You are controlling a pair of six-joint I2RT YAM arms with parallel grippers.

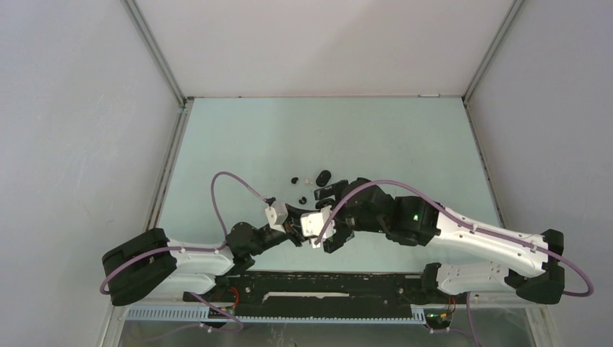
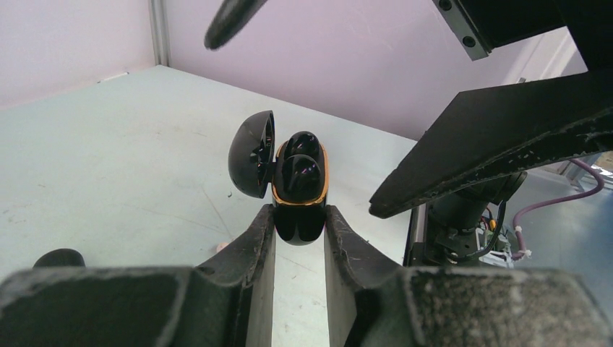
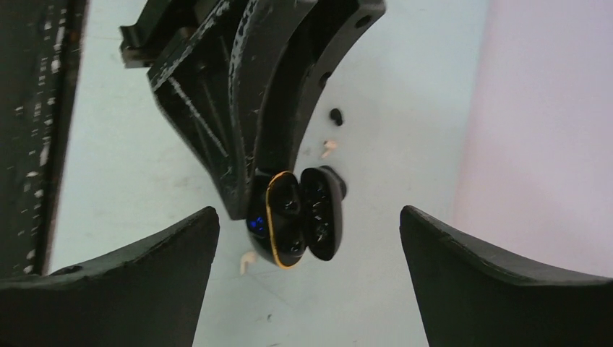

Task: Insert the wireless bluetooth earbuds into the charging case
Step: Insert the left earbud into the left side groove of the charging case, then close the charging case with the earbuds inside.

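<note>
My left gripper [image 2: 298, 217] is shut on a black charging case [image 2: 298, 228] with a gold rim, held off the table with its lid [image 2: 249, 155] open. Two black earbuds [image 2: 298, 170] sit in its wells. The case also shows in the right wrist view [image 3: 293, 217], with blue lights on its side. My right gripper [image 3: 307, 217] is open wide and empty, its fingers [image 2: 499, 137] hovering over the case. In the top view the right gripper [image 1: 331, 215] covers the case and the left gripper [image 1: 316, 228].
Loose earbuds lie on the table beyond the grippers: two black ones [image 3: 336, 116] and two whitish ones [image 3: 329, 148] [image 3: 247, 262]. The top view shows black buds [image 1: 295, 179] [image 1: 302, 198] and a shut black pebble case [image 1: 324, 176]. Walls enclose the table.
</note>
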